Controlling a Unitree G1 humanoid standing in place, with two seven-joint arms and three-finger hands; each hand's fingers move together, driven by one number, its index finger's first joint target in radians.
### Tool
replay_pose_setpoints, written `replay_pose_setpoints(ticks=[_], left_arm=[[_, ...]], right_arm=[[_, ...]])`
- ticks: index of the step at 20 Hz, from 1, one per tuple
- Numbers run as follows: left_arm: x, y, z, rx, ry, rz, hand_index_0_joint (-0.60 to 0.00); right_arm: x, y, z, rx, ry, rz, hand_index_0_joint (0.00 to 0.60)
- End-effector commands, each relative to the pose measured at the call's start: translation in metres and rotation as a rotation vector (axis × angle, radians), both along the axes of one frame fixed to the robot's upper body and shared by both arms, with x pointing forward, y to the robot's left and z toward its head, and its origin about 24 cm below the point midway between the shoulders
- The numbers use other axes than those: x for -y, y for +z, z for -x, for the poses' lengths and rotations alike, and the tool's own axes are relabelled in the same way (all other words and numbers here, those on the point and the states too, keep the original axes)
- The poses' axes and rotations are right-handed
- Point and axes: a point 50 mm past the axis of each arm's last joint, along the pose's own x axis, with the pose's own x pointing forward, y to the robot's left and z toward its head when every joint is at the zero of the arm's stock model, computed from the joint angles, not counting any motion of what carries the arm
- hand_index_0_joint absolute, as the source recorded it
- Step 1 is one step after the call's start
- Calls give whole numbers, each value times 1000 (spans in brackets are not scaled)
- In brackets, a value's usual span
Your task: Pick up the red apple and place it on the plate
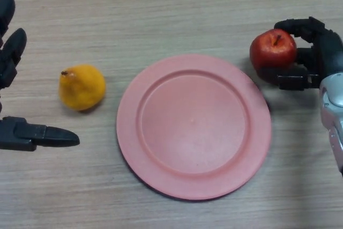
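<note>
The plate (pixel 193 126) is lying at the middle of the table (pixel 161 9), toward its near edge. The pear (pixel 81 87) is sitting left of the plate, apart from it, and the apple (pixel 273 50) is sitting just beside the plate's far right rim, within the right hand (pixel 316 52) at the table's right edge.

Tabletop (pixel 177 4) seen from above, filling the whole view. Light wood-grain laminate, pale beige-grey, with fine streaks running left to right. Surface matte and evenly lit by soft, diffuse light; faint, short shadows cast toward the lower right. Slightly darker tone along the upper edge, somewhat brighter toward the lower right. No table edge visible. Walls, floor, windows and other furniture out of view.
</note>
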Motion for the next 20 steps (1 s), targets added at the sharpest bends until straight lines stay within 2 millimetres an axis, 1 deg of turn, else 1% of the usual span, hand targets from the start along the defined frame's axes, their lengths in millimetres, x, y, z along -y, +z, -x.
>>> replay_pose_setpoints(ticks=[1, 2, 3, 4, 5, 6, 7, 8, 9, 10, 11, 14, 15, 16, 17, 18, 19, 20], left_arm=[[-8, 37, 14, 246, 63, -111, 0], [-7, 37, 14, 246, 62, -110, 0], [-4, 38, 14, 243, 52, -115, 0], [-3, 38, 14, 242, 46, -118, 0], [0, 42, 14, 237, 26, -114, 0], [1, 43, 14, 231, 14, -115, 0], [5, 46, 16, 216, -13, -118, 0], [6, 48, 16, 215, -26, -123, 0], [9, 50, 20, 234, -59, -109, 0], [10, 52, 22, 243, -76, -103, 0], [13, 53, 23, 254, -90, -113, 0], [18, 52, 23, 257, -100, -134, 0], [19, 53, 24, 249, -104, -122, 0], [20, 53, 25, 243, -108, -125, 0], [20, 54, 27, 238, -112, -124, 0], [20, 54, 27, 237, -113, -123, 0], [21, 55, 26, 233, -113, -130, 0], [22, 55, 26, 230, -114, -139, 0]], right_arm=[[7, 64, 3, 300, -8, 56, 600], [5, 67, 6, 308, -3, 61, 600], [0, 72, 15, 323, 14, 51, 600], [-3, 73, 20, 324, 27, 57, 600], [-15, 75, 32, 330, 81, 79, 600], [-21, 76, 38, 335, 112, 108, 600], [-34, 75, 53, 347, 161, 92, 600], [-39, 73, 59, 343, 180, 83, 600], [-51, 66, 70, 321, 212, 88, 600], [-56, 63, 75, 318, 223, 98, 600], [-62, 56, 80, 301, 239, 117, 600], [-73, 44, 87, 278, 251, 125, 600], [-77, 37, 92, 232, 269, 120, 600], [-80, 36, 93, 224, 282, 126, 600], [-83, 38, 95, 215, 316, 133, 550], [-83, 39, 95, 217, 320, 131, 450], [-83, 41, 97, 221, 332, 127, 300], [-83, 43, 99, 226, 340, 124, 200]])
